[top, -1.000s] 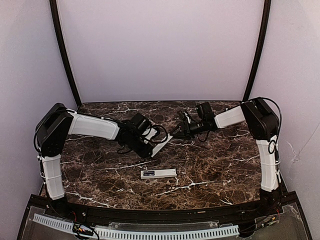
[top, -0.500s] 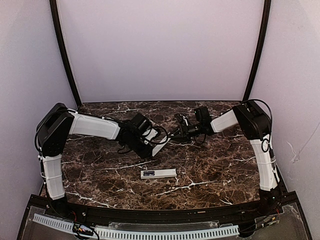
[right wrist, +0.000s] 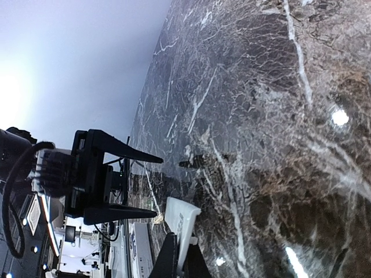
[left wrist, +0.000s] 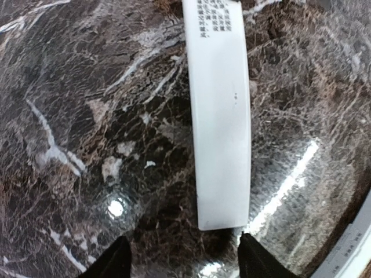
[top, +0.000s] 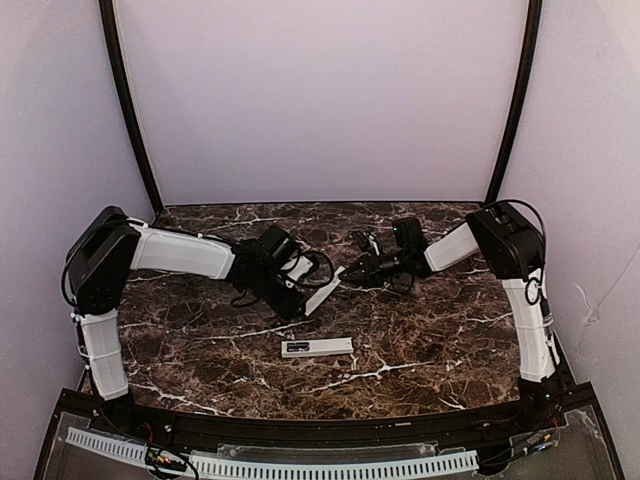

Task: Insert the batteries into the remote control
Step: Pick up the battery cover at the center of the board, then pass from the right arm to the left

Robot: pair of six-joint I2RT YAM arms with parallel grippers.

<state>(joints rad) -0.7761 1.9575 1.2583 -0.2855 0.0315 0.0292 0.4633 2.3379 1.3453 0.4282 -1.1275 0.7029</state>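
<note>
The remote lies flat on the table near the front middle, well apart from both arms. It has a dark patch at its left end. Whether the 2 batteries sit there is too small to tell, and I cannot pick them out anywhere else. Farther back, a thin white cover, printed at 1 end, hangs tilted between the arms. The right gripper is closed tight on the edge of that printed end. The left gripper has its fingers apart, with the cover's other end just ahead of the tips and touching neither. I judge this to be a handover, with the cover meant for the remote's back. The pinch is at 1 end of a long, light strip, so the cover may pivot. The left arm should close its fingers on the cover's near end and take it back. The right should hold the cover still, then let go once the left has gripped it.
</note>
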